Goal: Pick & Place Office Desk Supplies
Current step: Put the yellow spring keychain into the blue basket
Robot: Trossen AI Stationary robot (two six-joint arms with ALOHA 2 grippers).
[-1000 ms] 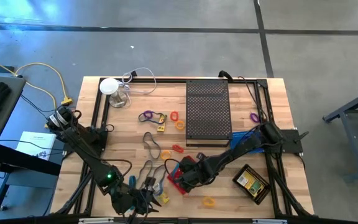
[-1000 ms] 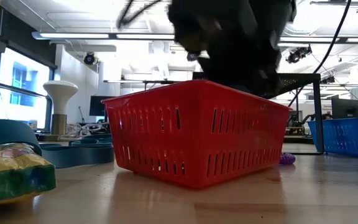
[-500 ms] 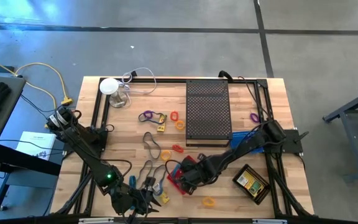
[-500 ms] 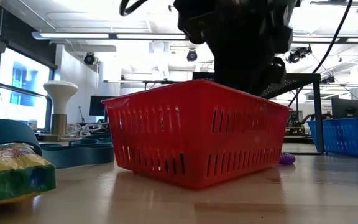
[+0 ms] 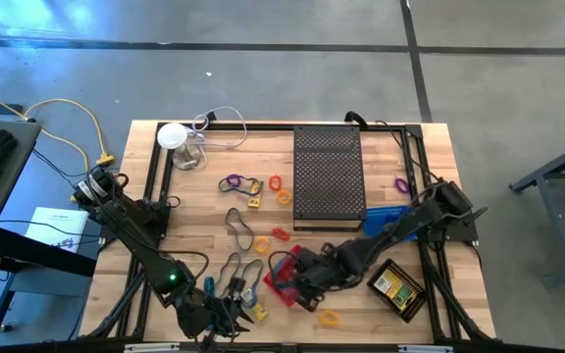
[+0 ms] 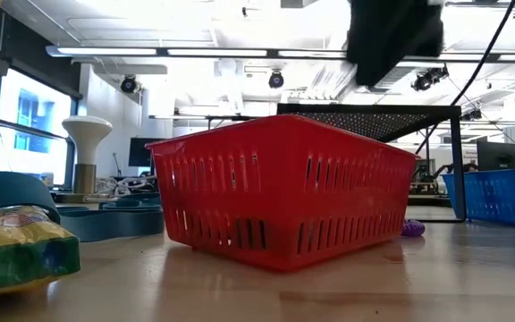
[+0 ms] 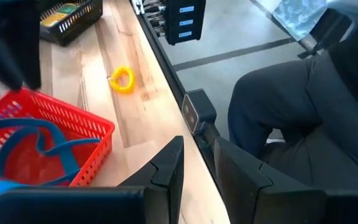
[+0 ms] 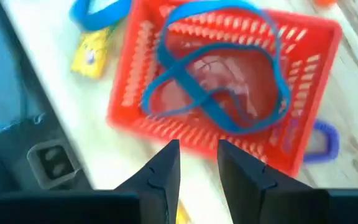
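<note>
A wooden table [image 5: 204,211] carries scattered office supplies. The right end effector [image 8: 197,163] hovers just above a small red basket [image 8: 229,87], its two dark fingers slightly parted and gripping nothing. Directly below and ahead of it, a blue elastic loop [image 8: 219,81] lies draped inside the basket, partly over the rim. Just beside the basket, near the end effector, are a small yellow packet [image 8: 92,53], another blue loop [image 8: 98,12] and a purple loop [image 8: 322,138].

The left end effector [image 7: 197,168] waits at the table's near edge, its fingers a narrow gap apart and empty. The red basket lies just ahead of it, and a yellow ring [image 7: 123,79] rests on the wood farther on. A seated person's dark clothing [image 7: 303,118] shows beyond the table edge.
</note>
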